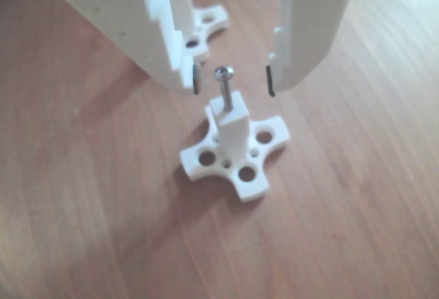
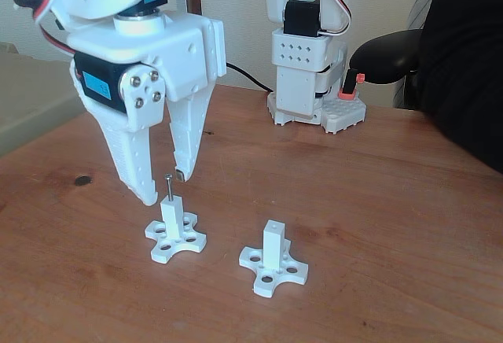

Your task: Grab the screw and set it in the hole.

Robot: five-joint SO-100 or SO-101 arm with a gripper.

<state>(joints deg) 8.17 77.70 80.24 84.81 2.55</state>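
Now, screw point(image 1: 225, 88): I see it standing upright in the hole on top of the near white post point(image 1: 231, 122), head up.
Handling: I judge it light, stiff and slick; the bare shank under the head is the hold.
Fingers point(image 1: 233, 79): open, touching nothing, tips at 3 and 9 o'clock of the head.
Arm: pointing down over the table point(image 2: 393, 225).
Second post point(image 2: 273, 242): empty.

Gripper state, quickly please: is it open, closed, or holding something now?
Gripper: open, holding nothing. Its fingers stand apart on either side of the screw, which stands upright in the hole of the post.
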